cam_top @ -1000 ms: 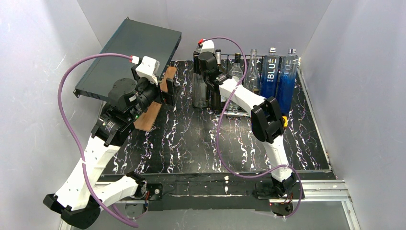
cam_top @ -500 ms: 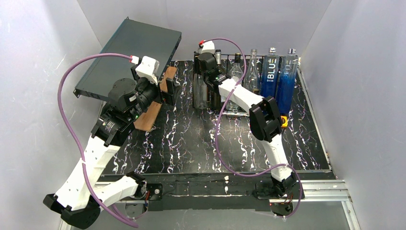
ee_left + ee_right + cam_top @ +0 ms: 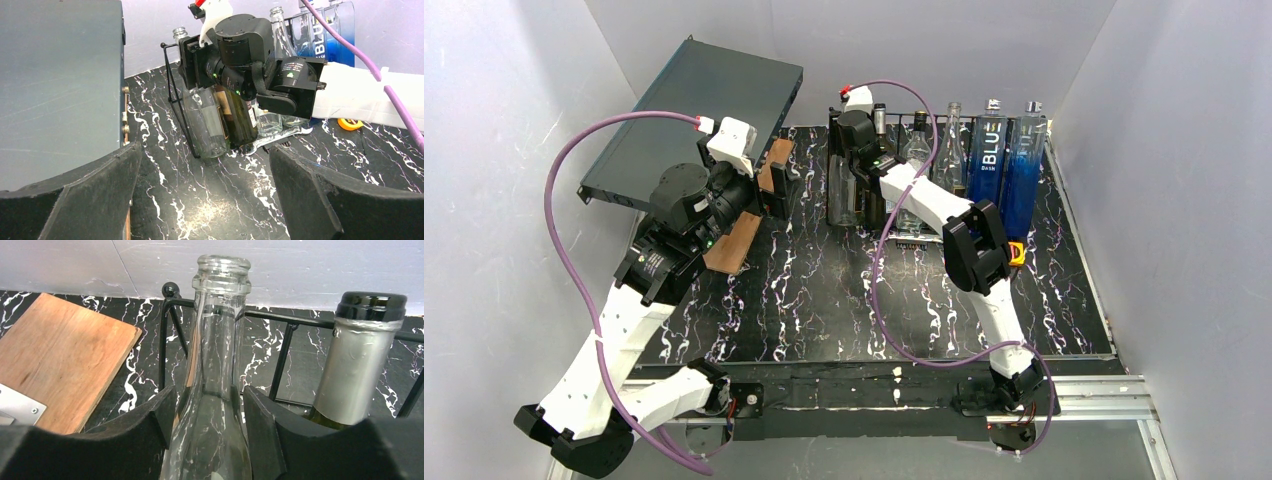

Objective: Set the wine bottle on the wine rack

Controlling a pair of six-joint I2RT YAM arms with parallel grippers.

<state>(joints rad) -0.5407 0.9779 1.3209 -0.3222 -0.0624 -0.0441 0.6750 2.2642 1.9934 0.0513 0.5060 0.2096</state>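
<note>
Right wrist: wine bottle [image 3: 215, 365] upright in wine rack [image 3: 290, 325] leftmost slot, neck inside right claw [image 3: 209, 395]; clamped or slack, cannot tell.

Pale grey-white walls close the space in on the left [image 3: 514, 150], at the back [image 3: 874, 40] and on the right [image 3: 1184, 200], evenly lit and without hard shadows. The tabletop [image 3: 824, 290] is black with white and faintly purple marble veining. A bare metal rail [image 3: 1104, 395] runs along its near edge.
</note>
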